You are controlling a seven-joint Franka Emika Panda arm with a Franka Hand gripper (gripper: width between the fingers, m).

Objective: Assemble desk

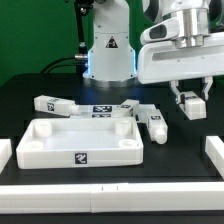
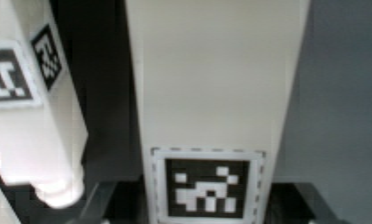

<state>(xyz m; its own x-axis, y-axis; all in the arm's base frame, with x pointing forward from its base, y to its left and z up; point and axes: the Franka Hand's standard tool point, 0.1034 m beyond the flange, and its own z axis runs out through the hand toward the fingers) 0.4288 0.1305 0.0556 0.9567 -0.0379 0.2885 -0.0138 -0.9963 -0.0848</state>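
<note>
Presently, the gripper hangs at the exterior view's right with a leg between its jaws; it is clamped. The tabletop lies near, sockets up, to receive legs.

Wide frontal exterior view; wrist view tight on a leg
</note>
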